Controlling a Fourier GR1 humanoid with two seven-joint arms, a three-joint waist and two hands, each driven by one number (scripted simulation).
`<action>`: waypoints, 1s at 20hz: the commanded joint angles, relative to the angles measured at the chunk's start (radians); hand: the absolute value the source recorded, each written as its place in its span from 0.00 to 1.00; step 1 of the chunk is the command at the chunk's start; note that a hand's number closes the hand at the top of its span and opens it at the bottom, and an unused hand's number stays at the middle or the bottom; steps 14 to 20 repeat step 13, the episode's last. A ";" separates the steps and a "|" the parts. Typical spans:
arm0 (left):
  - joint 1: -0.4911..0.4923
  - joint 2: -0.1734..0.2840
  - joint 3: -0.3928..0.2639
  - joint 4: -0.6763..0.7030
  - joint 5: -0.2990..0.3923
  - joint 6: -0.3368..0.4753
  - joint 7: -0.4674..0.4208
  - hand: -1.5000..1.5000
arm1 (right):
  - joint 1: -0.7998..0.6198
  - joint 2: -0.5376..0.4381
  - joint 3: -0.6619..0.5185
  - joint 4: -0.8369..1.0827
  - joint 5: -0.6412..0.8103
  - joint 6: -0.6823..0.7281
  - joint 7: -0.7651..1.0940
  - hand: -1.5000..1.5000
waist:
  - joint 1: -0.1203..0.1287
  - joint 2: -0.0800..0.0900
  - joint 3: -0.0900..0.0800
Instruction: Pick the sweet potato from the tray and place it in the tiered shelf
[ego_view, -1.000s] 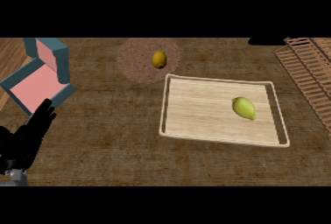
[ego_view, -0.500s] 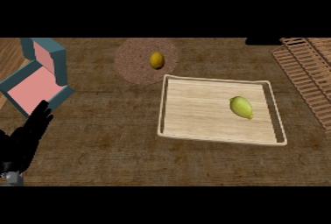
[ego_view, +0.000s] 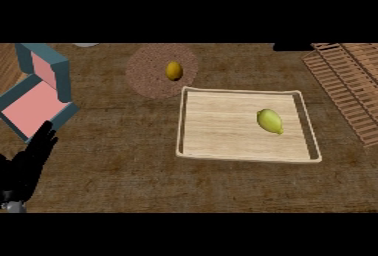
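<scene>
Left hand (ego_view: 29, 162), black, fingers straight and relaxed, resting at the lower left edge, holding nothing; right hand out of view. Yellow-green, teardrop-shaped sweet potato (ego_view: 270, 121) lies loose on the right half of the pale wooden tray (ego_view: 221, 152), untouched. Slatted wooden tiered shelf (ego_view: 345, 80) just right of the tray, probably a short carry.

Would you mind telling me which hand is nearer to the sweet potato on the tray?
Left, by default. The left hand rests open at the view's lower left, far across the counter from the sweet potato on the tray. The right hand is out of view.
</scene>
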 joint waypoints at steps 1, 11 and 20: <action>-0.029 0.048 0.041 0.000 0.046 -0.043 0.041 0.50 | 0.031 0.005 0.026 -0.263 0.034 0.160 0.147 0.00 | -0.019 -0.008 -0.001; 0.063 -0.003 0.030 -0.024 0.004 0.017 -0.002 0.50 | 0.099 0.002 -0.038 -0.767 0.000 0.656 0.248 0.00 | -0.076 -0.041 -0.003; 0.040 0.020 0.045 -0.015 0.021 0.003 0.030 0.50 | 0.111 0.008 -0.046 -0.873 -0.002 0.741 0.259 0.00 | -0.074 -0.032 -0.002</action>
